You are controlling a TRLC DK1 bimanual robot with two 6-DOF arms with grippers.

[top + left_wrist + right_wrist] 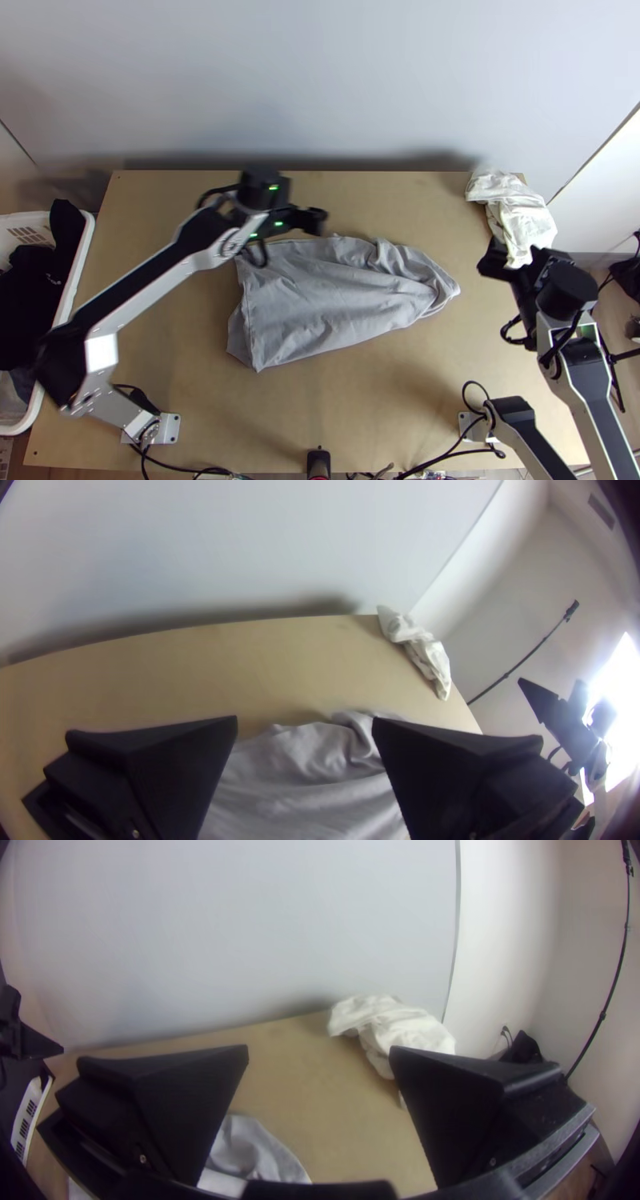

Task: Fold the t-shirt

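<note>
A grey t-shirt (336, 296) lies at mid-table, flattened, with wrinkles along its far edge and a narrow bunched end at the right. Over its far left edge is my left gripper (314, 221); in the left wrist view that gripper (305, 730) stands open, with grey cloth (300, 773) beyond and below its fingers. My right gripper (494, 260) is right of the shirt, by the white cloth's near end. From the right wrist, this gripper (320, 1057) is open, with part of the grey shirt (250, 1150) between and below its fingers.
A crumpled white cloth (516, 212) lies at the table's far right corner. A white basket (72, 272) with dark cloth stands off the left edge. Bare wood (384, 408) stretches in front of the shirt, and a wall rises behind the table.
</note>
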